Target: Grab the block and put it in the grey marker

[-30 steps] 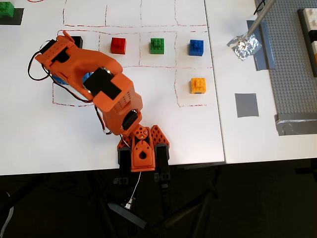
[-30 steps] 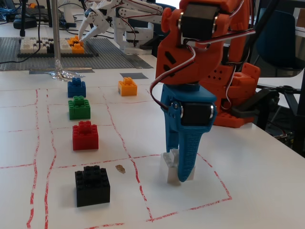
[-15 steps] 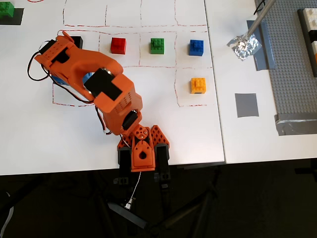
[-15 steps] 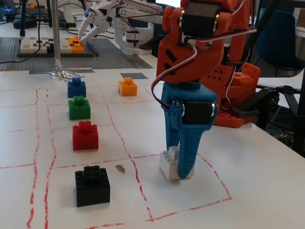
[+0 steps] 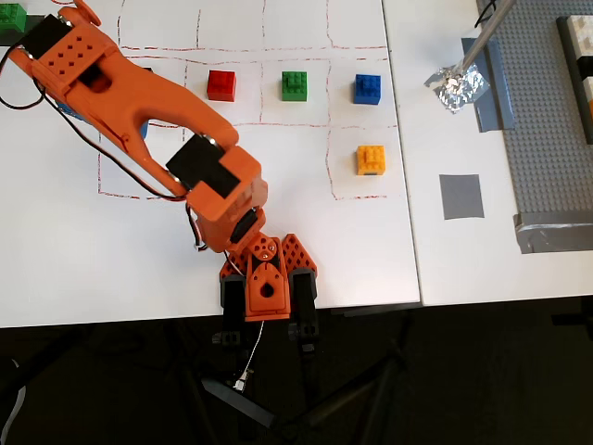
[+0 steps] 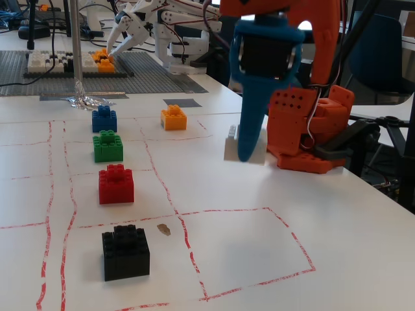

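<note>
In the fixed view my blue gripper (image 6: 246, 154) points down and is shut on the white block (image 6: 230, 144). It holds the block a little above the table, in front of the orange arm base (image 6: 305, 136). In the overhead view the arm (image 5: 120, 93) reaches to the upper left and hides both block and gripper. The grey marker (image 5: 460, 197) is a flat dark square at the right of the overhead view. It also shows at the back in the fixed view (image 6: 181, 102), far from the gripper.
Red (image 5: 221, 84), green (image 5: 295, 85), blue (image 5: 368, 89) and orange (image 5: 371, 159) bricks lie between arm and marker. A black brick (image 6: 125, 251) sits near the camera. A foil-footed pole (image 5: 456, 88), a grey tape strip (image 5: 491, 93) and a studded baseplate (image 5: 547, 111) stand beyond the marker.
</note>
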You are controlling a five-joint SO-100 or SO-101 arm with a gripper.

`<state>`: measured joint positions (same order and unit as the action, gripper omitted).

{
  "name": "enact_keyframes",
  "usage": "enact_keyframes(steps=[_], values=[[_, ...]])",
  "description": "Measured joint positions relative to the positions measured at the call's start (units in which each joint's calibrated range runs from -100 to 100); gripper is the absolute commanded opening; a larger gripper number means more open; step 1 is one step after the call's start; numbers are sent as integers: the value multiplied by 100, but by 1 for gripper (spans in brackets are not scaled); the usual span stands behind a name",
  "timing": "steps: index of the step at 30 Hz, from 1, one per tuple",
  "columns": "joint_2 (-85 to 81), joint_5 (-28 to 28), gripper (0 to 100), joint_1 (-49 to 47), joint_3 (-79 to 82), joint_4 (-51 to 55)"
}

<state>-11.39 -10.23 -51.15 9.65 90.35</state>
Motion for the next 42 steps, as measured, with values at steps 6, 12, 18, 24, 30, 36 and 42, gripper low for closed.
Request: enact_keyframes(steps=[6, 12, 18, 24, 30, 36, 42], values=[[-739, 620, 0, 887, 18, 539], [-1444, 591, 0, 2602, 694, 820], [-2492, -322, 0, 4975, 1443, 828], [-2664, -1338, 0, 7408, 2020, 828], [-2647, -2242, 0, 9781, 2137, 820], [-1805, -2994, 0, 11795, 2164, -72], [-60, -3179, 0, 12732, 1407, -740]])
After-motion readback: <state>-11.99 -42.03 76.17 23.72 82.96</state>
